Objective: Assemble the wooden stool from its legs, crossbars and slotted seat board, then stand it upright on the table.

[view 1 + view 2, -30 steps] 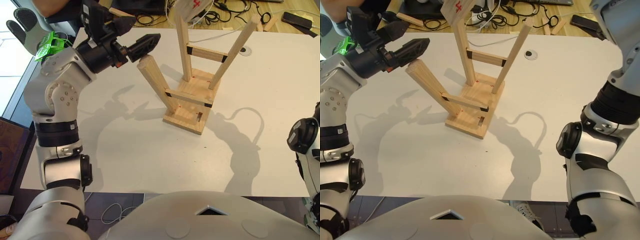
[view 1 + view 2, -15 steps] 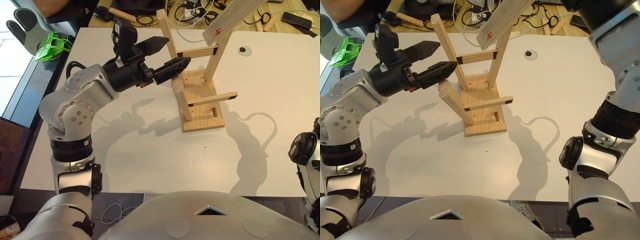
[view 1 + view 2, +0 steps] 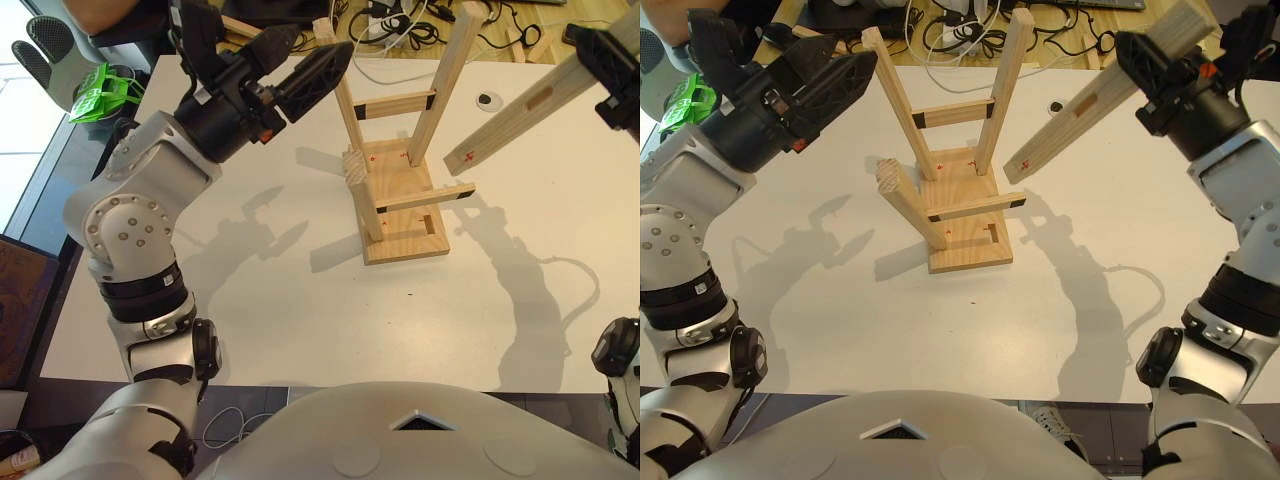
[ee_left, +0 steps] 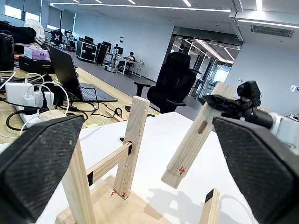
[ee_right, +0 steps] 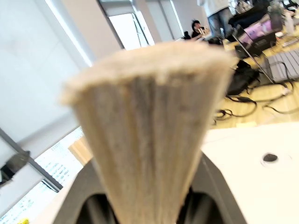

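Beside the stool (image 3: pixel 965 245), right gripper (image 3: pixel 1180 42) holds leg (image 3: pixel 1080 110) slanting downward.

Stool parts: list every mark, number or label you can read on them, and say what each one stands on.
"4": a red handwritten mark near the lower end of the loose leg, as best it reads in the left wrist view.
Small red handwritten marks on the seat board, beside the feet of the fitted legs: too small to read.
No printed labels or brand names can be made out on the wooden parts.
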Controlling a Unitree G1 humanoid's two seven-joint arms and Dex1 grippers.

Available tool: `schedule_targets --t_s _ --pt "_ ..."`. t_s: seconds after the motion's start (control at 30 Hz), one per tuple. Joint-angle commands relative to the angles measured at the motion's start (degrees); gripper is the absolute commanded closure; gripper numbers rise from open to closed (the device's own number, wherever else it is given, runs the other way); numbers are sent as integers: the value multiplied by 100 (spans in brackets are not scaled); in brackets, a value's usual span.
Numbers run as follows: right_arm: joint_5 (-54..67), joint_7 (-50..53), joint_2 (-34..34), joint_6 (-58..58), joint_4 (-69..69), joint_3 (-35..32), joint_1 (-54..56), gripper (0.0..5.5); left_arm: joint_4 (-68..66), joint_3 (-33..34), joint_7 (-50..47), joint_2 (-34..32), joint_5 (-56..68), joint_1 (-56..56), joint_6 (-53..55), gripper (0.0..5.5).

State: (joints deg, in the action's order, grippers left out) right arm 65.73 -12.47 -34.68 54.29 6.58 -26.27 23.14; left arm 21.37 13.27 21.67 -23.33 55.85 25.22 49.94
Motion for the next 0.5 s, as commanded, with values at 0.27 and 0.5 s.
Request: schedule_targets --t_s 0.27,0.5 --pt "812 681 147 493 719 -181 -591 451 122 42 -551 276 9 -56 -173 41" --pt "788 680 198 503 898 -32 -926 451 108 87 -812 416 81 2 -253 41"
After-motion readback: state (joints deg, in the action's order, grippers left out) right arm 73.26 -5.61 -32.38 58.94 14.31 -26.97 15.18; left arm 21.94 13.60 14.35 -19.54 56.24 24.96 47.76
